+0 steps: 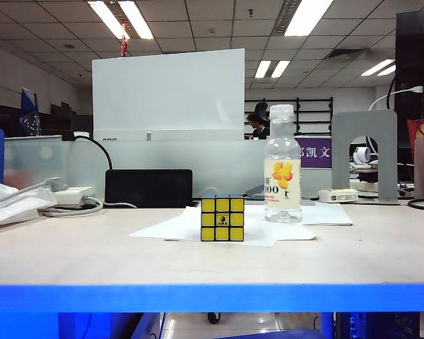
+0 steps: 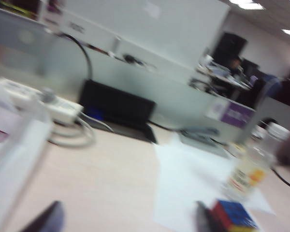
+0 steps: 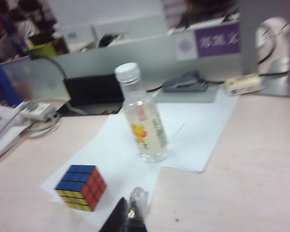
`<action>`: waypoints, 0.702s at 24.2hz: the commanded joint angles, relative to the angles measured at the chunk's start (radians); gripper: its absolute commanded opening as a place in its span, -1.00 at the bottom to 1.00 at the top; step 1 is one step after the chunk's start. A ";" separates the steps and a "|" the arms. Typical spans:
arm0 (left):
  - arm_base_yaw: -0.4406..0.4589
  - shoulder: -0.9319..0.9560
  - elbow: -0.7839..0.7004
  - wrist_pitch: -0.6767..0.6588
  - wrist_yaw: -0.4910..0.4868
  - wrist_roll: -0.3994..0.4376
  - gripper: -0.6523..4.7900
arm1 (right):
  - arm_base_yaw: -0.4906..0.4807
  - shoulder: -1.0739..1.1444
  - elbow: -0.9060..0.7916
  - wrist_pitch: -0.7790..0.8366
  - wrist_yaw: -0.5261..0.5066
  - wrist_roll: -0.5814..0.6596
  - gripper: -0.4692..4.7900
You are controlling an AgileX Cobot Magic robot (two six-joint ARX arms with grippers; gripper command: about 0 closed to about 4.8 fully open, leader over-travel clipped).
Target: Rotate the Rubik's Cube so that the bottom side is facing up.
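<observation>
The Rubik's Cube [image 1: 222, 218], a small black-framed puzzle cube, is seen standing on white paper sheets [image 1: 177, 227] spread on the pale wooden tabletop [image 1: 92, 254]. In the exterior view its yellow face with the dark centre logo is turned toward the camera; in the right wrist view blue is shown on top and red on one side. A clear plastic bottle with a white cap and a yellow-flower label [image 1: 283, 166] is placed upright just beside the cube, behind it and to the right, apart from it. Further back, a black flat box [image 1: 148, 187], a white power strip with grey cable [image 1: 74, 196] and a frosted partition [image 1: 219, 166] are noted.

Neither arm is visible in the exterior view. The left gripper [image 2: 128, 220] is seen high above the tabletop, fingers parted, nothing between them; the frame is blurred, so the gap is probably wide. The right gripper [image 3: 125, 217] is held well away from the cube, fingers closed and empty.
</observation>
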 commanded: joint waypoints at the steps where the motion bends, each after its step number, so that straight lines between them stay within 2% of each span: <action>1: -0.003 0.095 0.055 0.006 0.089 -0.034 0.41 | 0.000 0.137 0.129 -0.075 -0.098 0.005 -0.74; 3: -0.021 0.177 0.110 0.031 0.105 -0.033 0.41 | 0.000 0.235 0.210 -0.136 -0.194 0.006 -0.74; 4: -0.061 0.280 0.177 0.050 0.095 -0.023 0.41 | 0.001 0.315 0.284 -0.204 -0.266 0.006 -0.73; 5: -0.095 0.346 0.217 0.048 0.080 -0.018 0.42 | 0.009 0.338 0.309 -0.223 -0.272 0.006 -0.73; 8: -0.209 0.537 0.328 0.024 0.069 -0.006 0.75 | 0.020 0.346 0.374 -0.268 -0.263 0.006 -0.59; 10: -0.323 0.676 0.409 -0.011 0.036 -0.023 0.76 | 0.010 0.340 0.413 -0.306 -0.262 0.005 -0.60; 13: -0.524 0.859 0.511 -0.022 -0.083 -0.022 0.75 | 0.010 0.312 0.477 -0.389 -0.182 -0.018 -0.60; 17: -0.708 1.060 0.645 0.048 -0.180 0.107 0.68 | 0.036 0.273 0.525 -0.477 -0.100 -0.106 -0.60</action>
